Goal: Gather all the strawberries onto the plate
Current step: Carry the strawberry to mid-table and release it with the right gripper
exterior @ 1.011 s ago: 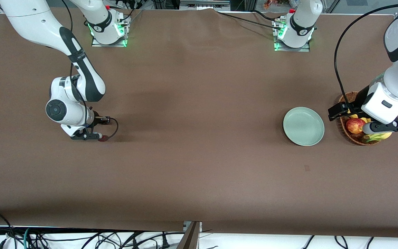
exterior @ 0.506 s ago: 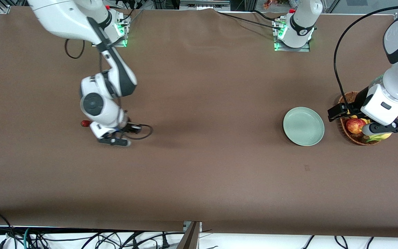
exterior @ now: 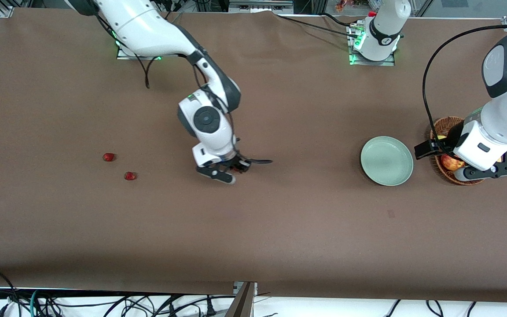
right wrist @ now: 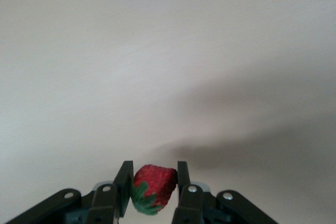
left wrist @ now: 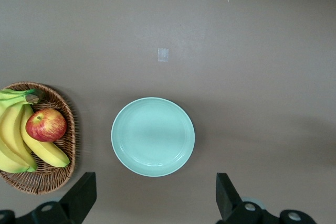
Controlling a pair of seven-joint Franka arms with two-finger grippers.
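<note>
My right gripper (exterior: 229,169) is shut on a strawberry (right wrist: 155,184), red with a green leafy top, and holds it in the air over the middle of the table. Two more strawberries (exterior: 108,156) (exterior: 130,176) lie on the brown table toward the right arm's end. The pale mint-green plate (exterior: 386,160) sits toward the left arm's end and holds nothing; it also shows in the left wrist view (left wrist: 153,136). My left gripper (exterior: 487,171) is open and empty, high over the basket beside the plate, fingers (left wrist: 79,198) wide apart.
A brown wicker basket (exterior: 445,125) beside the plate holds a red-yellow apple (left wrist: 46,125) and bananas (left wrist: 16,140). A small pale mark (left wrist: 163,54) is on the cloth near the plate. Both arm bases stand along the table's edge farthest from the front camera.
My right gripper has lifted a strawberry and travelled from the berries toward the plate, uncovering the two berries left on the table. The left arm shifted only slightly over the basket.
</note>
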